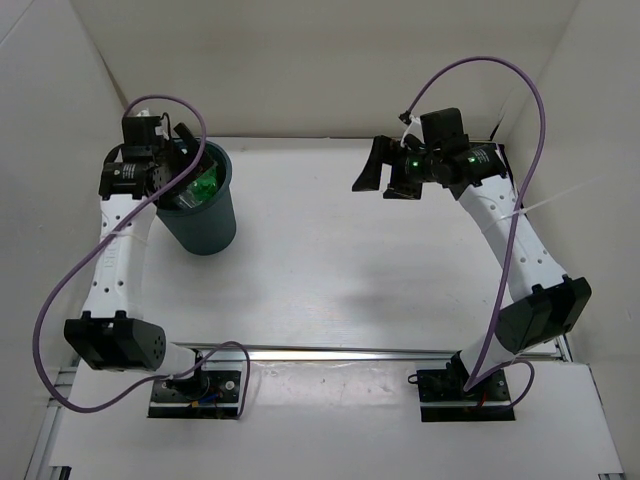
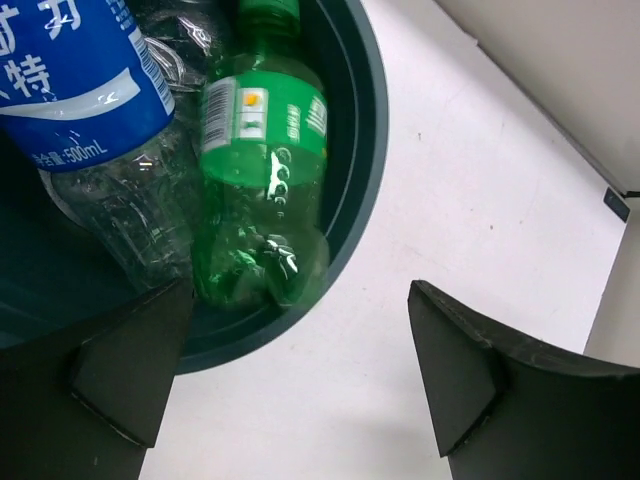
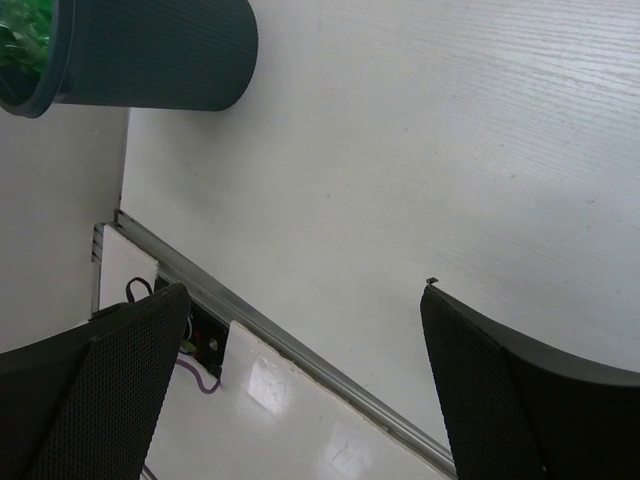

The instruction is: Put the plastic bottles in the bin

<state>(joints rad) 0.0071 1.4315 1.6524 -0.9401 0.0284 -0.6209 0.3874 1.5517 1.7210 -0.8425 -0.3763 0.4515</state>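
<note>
The white desk [image 1: 330,260] carries the dark teal bin [image 1: 208,228] at its ten o'clock. The left fingers [image 2: 130,365] hang over the bin's rim, spread wide with nothing between them. The right fingers [image 3: 110,390] are equally apart and empty, above the desk at one o'clock. Inside the bin lie the blue-label bottle [image 2: 80,90] and, touching it at its three o'clock, the green bottle [image 2: 262,170].

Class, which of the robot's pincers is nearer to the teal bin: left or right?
Left. The left pincer hangs open over the rim of the bin, above the green bottle inside. The right pincer, also open, hovers over the table toward its back right, well apart.
</note>
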